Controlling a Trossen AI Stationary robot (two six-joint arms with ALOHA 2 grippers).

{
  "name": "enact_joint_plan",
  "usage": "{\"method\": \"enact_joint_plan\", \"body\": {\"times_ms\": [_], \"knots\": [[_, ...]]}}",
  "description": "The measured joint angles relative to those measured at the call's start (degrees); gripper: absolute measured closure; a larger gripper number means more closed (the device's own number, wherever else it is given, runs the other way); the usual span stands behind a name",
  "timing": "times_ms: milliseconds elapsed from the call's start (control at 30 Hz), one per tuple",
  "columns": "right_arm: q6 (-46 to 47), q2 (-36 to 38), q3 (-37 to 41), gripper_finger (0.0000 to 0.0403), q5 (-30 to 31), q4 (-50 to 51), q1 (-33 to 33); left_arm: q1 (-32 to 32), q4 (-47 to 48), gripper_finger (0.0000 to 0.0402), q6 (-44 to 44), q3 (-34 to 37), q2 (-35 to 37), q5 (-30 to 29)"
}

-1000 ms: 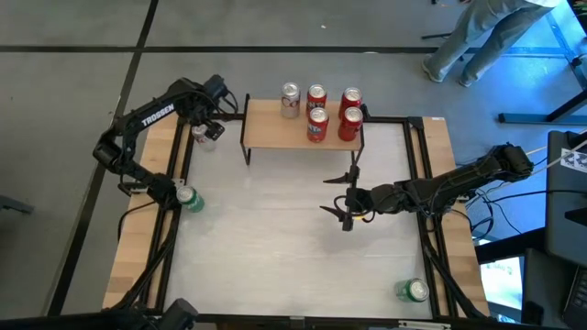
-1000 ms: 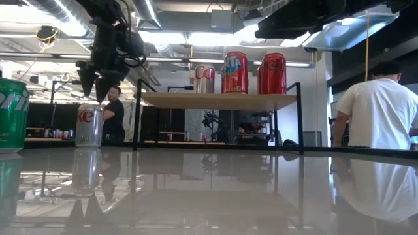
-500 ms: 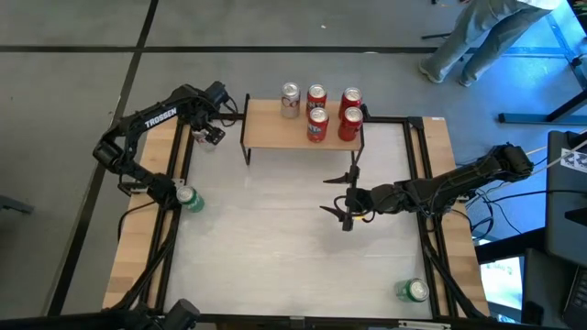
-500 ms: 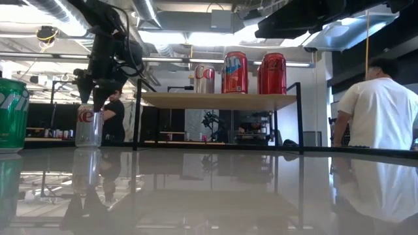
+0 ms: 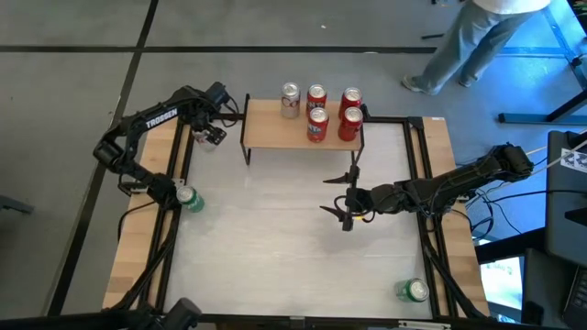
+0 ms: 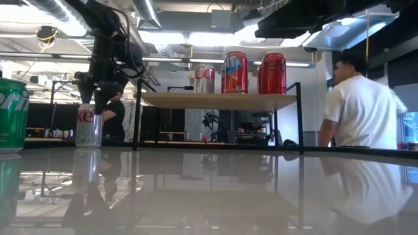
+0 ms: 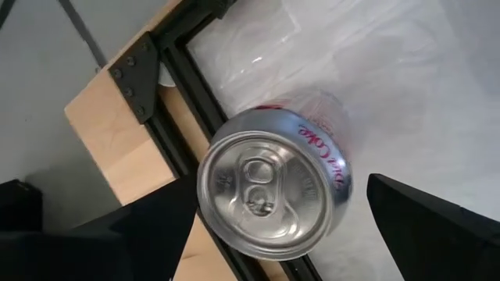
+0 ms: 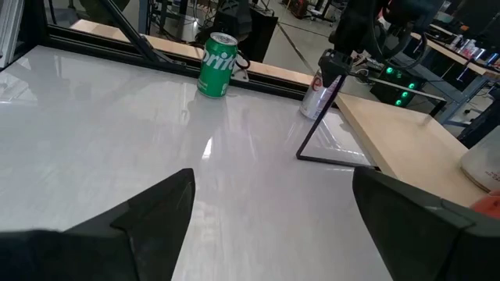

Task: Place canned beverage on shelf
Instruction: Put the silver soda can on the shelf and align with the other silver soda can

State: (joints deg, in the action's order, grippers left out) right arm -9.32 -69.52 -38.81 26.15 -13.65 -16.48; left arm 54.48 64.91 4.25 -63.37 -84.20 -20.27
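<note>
1. Directly below the left gripper [image 7: 273, 211] a silver can [image 7: 273, 191] was seen standing upright on the table [image 5: 275, 238], and the fingers [image 7: 141, 226] were spread wide on either side of its top without being shown to touch it.
2. Just beyond that gripper [image 5: 209, 134], to its side, the shelf [image 5: 275, 128] was placed, with the silver can [image 6: 88, 124] still on the table beside the shelf's black legs.
3. On the shelf [image 6: 215, 100] five cans were counted from above: one silver can [image 5: 290, 99] and four red cans [image 5: 317, 123], all upright and grouped toward the end away from the left gripper.
4. Near the base of the left arm a green can [image 5: 188, 197] was seen upright at the table's edge.
5. Near the middle of the table the right gripper [image 5: 341, 196] was held with its fingers wide apart and nothing between them, in front of the shelf.
6. Well in front of the right gripper, at the near corner of the table, a second green can [image 5: 413, 291] was noted.
7. Beyond the table a person [image 6: 359, 104] in a white shirt was seen.
</note>
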Motion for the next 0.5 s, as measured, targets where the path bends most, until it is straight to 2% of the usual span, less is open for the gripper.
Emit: {"method": "enact_joint_plan", "body": {"times_ms": [400, 500], "knots": [[0.0, 0.0, 0.0, 0.0059, 0.0, 0.0, 0.0, -0.2, -1.3, 0.0043, -2.4, -0.1, -7.2, 1.4], [0.0, 0.0, 0.0, 0.0059, 0.0, 0.1, 0.0, -0.3, -1.3, 0.0055, -3.0, -0.1, -7.3, 2.1]]}}
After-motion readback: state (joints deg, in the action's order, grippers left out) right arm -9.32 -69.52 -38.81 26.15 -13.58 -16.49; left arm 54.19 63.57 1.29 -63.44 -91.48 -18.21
